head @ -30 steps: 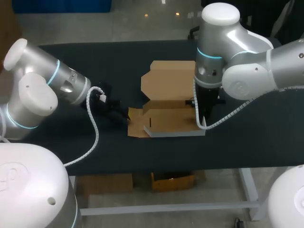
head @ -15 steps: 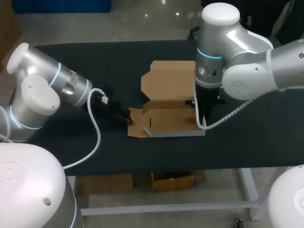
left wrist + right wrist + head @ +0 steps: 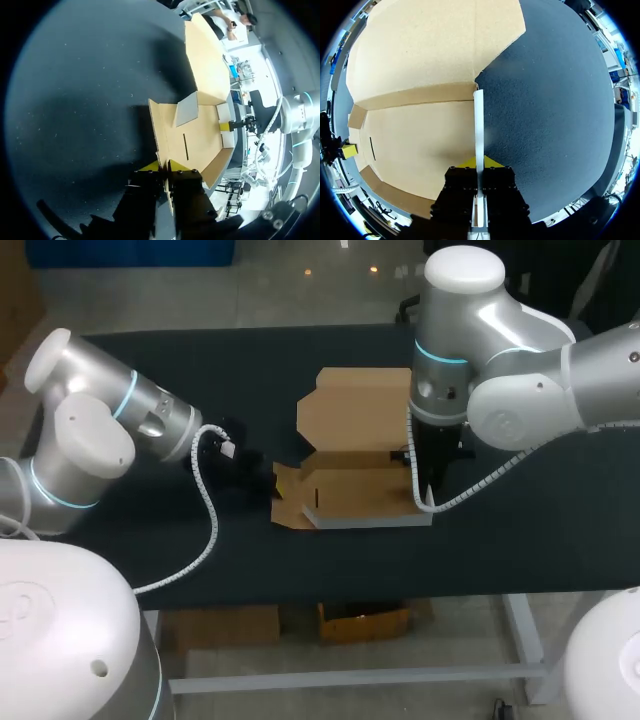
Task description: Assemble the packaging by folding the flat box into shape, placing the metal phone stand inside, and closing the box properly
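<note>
At centre left of the head view, the left gripper [image 3: 262, 483] sits low over the black table [image 3: 200, 370], its two yellow tips pinched together on the edge of the raised side flap [image 3: 288, 498] at the left end of the cardboard box [image 3: 365, 492]. The box lies open in the middle of the frame, with its lid [image 3: 355, 405] folded back flat toward the upper centre. At centre right, the right gripper [image 3: 478, 162] points straight down and clamps the box's upright right wall [image 3: 478, 120] between its fingers.
</note>
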You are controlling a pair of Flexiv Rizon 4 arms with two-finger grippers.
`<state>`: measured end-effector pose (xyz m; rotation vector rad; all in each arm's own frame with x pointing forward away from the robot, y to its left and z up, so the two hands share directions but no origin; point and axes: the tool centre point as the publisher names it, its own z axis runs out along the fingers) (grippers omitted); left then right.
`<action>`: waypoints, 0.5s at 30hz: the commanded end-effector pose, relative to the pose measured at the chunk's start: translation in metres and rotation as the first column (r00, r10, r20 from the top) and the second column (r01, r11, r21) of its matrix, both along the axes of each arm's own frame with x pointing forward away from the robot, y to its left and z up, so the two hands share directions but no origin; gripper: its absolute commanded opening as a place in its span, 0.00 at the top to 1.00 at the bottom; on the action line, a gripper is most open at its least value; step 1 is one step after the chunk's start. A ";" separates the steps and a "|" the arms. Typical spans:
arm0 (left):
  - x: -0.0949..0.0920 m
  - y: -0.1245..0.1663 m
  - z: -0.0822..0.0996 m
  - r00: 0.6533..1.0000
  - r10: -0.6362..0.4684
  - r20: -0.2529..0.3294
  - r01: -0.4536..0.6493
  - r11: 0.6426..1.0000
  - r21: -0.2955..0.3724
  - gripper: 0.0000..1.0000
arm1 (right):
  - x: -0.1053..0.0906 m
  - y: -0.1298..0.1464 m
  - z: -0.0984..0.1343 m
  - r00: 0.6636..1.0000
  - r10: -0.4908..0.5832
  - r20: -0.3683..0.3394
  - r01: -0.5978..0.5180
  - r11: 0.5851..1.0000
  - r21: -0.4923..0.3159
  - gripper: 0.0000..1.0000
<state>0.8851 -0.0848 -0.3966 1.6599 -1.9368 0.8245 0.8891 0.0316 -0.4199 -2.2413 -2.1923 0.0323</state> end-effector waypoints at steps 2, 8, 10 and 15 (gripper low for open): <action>0.001 -0.008 0.007 1.000 0.018 -0.003 -0.018 0.998 0.057 1.00 | -0.001 0.000 0.001 1.000 0.000 0.000 0.000 1.000 -0.001 1.00; 0.001 -0.017 0.014 0.998 0.067 0.008 -0.068 0.983 0.171 1.00 | -0.001 0.000 0.001 1.000 0.000 0.000 0.000 1.000 -0.001 1.00; 0.000 -0.020 0.017 0.997 0.072 0.014 -0.073 0.978 0.193 1.00 | -0.001 0.000 0.001 1.000 0.000 0.000 0.000 1.000 -0.001 1.00; 0.001 -0.027 0.023 0.995 0.101 0.011 -0.100 0.953 0.286 1.00 | -0.001 0.000 0.001 1.000 0.000 0.000 0.000 1.000 -0.001 1.00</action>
